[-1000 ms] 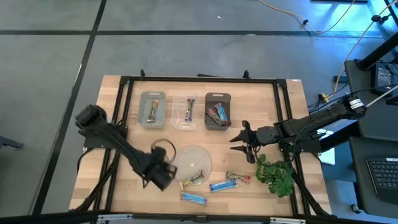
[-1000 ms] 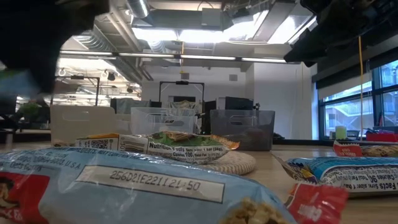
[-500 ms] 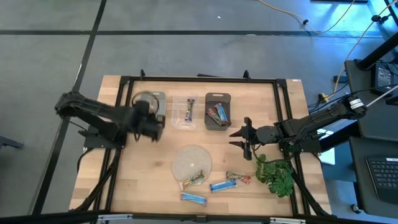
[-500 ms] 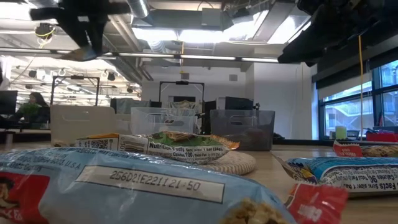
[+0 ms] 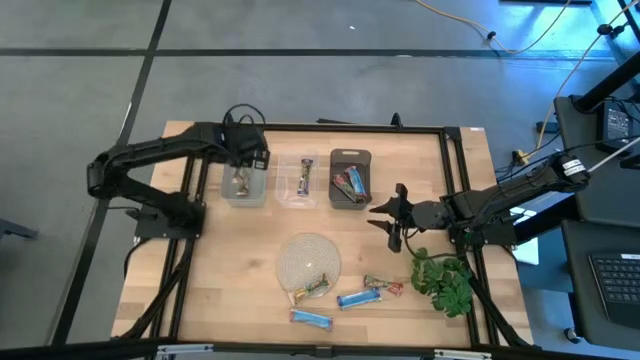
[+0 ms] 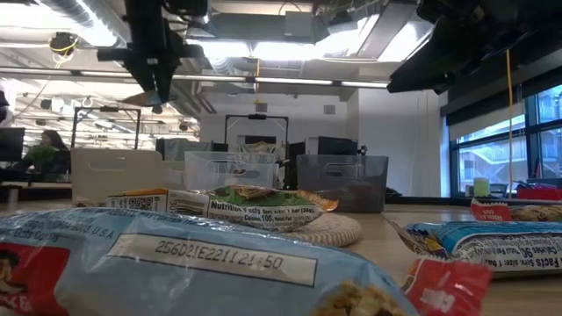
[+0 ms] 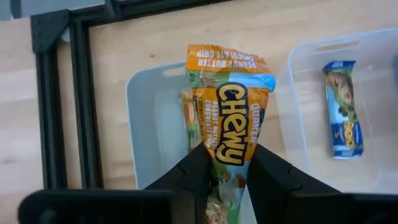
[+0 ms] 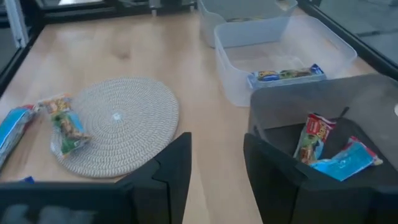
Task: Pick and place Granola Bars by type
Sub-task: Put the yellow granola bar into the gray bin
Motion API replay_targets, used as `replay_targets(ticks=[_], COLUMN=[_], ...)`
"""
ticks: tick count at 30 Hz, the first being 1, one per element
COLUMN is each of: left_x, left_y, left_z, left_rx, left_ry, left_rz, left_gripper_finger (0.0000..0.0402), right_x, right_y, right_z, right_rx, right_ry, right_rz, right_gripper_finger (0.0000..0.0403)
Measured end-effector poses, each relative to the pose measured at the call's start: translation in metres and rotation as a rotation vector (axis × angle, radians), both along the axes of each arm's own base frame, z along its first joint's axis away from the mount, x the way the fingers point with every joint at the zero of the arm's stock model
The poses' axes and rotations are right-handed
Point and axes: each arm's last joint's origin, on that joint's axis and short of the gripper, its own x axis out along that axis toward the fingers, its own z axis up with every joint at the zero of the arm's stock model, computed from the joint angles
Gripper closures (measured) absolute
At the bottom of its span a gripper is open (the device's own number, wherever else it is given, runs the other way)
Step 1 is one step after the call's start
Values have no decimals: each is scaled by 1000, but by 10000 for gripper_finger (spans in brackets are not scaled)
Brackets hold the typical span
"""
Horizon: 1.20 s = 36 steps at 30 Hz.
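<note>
My left gripper [image 5: 245, 168] hangs over the pale left bin [image 5: 230, 198] at the table's far side, shut on a gold-tan and green Chewy bar [image 7: 230, 106]. Another gold bar [image 7: 186, 115] lies in that bin. My right gripper [image 5: 393, 218] waits open to the right of the dark bin [image 5: 350, 156], which holds red and blue bars [image 8: 336, 152]. The clear middle bin [image 5: 296, 200] holds one bar [image 7: 342, 106]. A green-gold bar [image 5: 315, 288] rests on the mat's near edge. Two blue bars [image 5: 360, 297] [image 5: 310, 318] and a green-red one [image 5: 383, 287] lie on the table. My left gripper pinches the Chewy bar between its two fingers [image 7: 196, 171] at one end of the wrapper [image 7: 227, 149]. The fingers come from above, pointing down. The bar hangs below them, lifted clear above the left bin.
A round woven mat [image 5: 308, 262] lies at the table's middle. A leafy green plant [image 5: 445, 280] stands near my right arm. A black frame [image 5: 320, 128] runs around the table. Bare wood [image 5: 230, 270] shows to the left of the mat.
My left gripper has risen from beside the mat near the table's near edge and swung to the far side, carrying the gold-tan bar up and over the left bin. My right arm has hardly moved.
</note>
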Motion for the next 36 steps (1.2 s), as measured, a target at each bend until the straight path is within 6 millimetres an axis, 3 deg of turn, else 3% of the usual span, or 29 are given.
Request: replay_targets(ticks=[3, 7, 13, 21, 27, 36], left_x=[-3, -7, -8, -12, -16, -16], left_y=[12, 19, 25, 27, 24, 24], left_z=[-7, -29, -67, -100, -111, -111], left_rx=[-45, -68, -73, -71, -73, -76], left_ry=[-7, 9, -24, -75, -52, -70], left_rz=[-7, 19, 41, 58, 68, 100], left_gripper_finger=[320, 323, 320, 320, 319, 314], right_x=[1, 2, 3, 3, 3, 3], right_y=[-4, -7, -13, -17, -17, -17], right_z=[0, 0, 0, 0, 0, 0], right_rx=[31, 37, 37, 37, 36, 34], right_ry=[-5, -6, -7, -8, -7, -7], right_rz=[-33, -55, -83, -98, -98, -97], right_gripper_finger=[253, 253, 253, 253, 254, 254])
